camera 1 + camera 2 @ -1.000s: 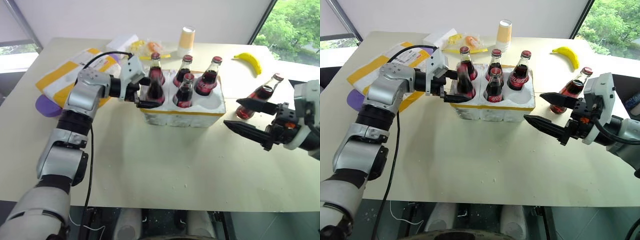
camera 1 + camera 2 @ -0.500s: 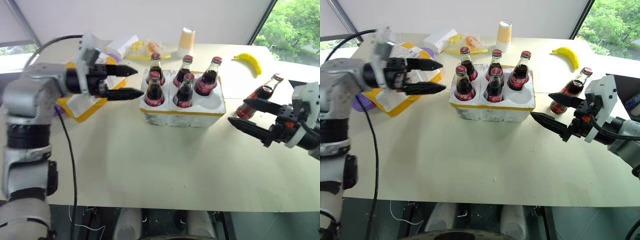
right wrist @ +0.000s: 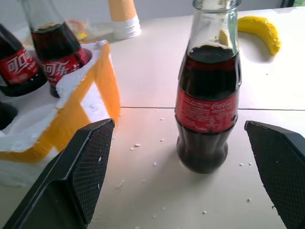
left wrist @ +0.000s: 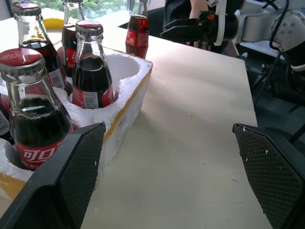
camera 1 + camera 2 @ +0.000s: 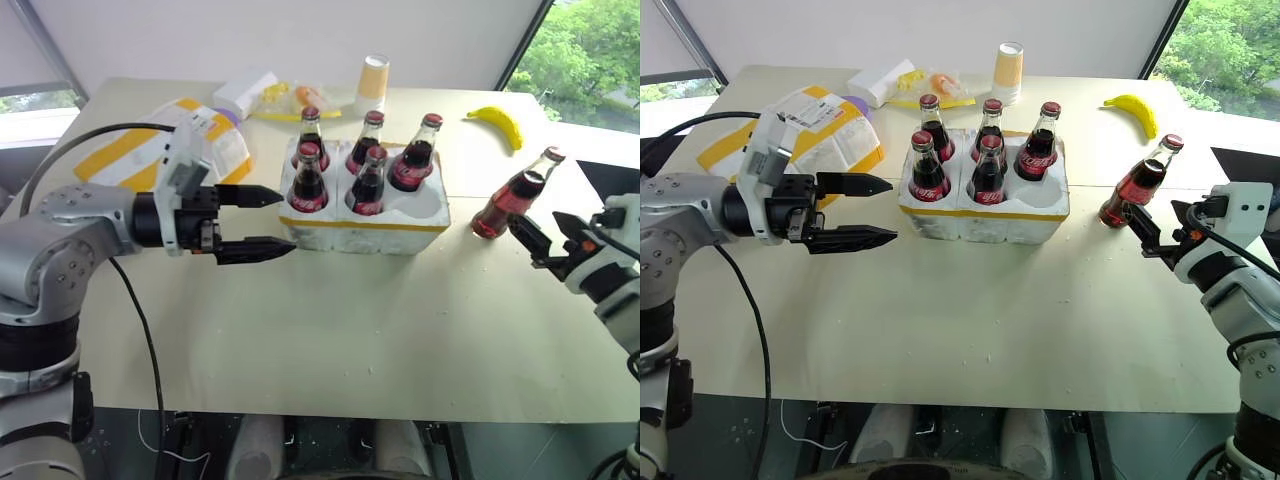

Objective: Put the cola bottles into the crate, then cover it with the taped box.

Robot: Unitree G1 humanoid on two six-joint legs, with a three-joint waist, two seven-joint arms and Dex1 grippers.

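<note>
The crate (image 5: 366, 222), a white foam block with a yellow band, stands mid-table. Several cola bottles (image 5: 309, 180) stand in its wells; the front right well (image 5: 425, 204) is empty. One more cola bottle (image 5: 512, 194) stands alone on the table to the crate's right. My left gripper (image 5: 285, 220) is open and empty, level, to the left of the crate and pointing at it. My right gripper (image 5: 545, 232) is open just in front of the lone bottle (image 3: 208, 95), apart from it. The taped box (image 5: 150, 150) lies at the back left behind my left arm.
A banana (image 5: 500, 122) lies at the back right. A stack of paper cups (image 5: 374, 75), a small white box (image 5: 243, 90) and a snack packet (image 5: 290, 97) sit along the far edge. White foam crumbs dot the table.
My left gripper has let go of the front-left bottle in the crate and drawn back to the left. My right gripper swung rightward and turned to face the lone bottle.
</note>
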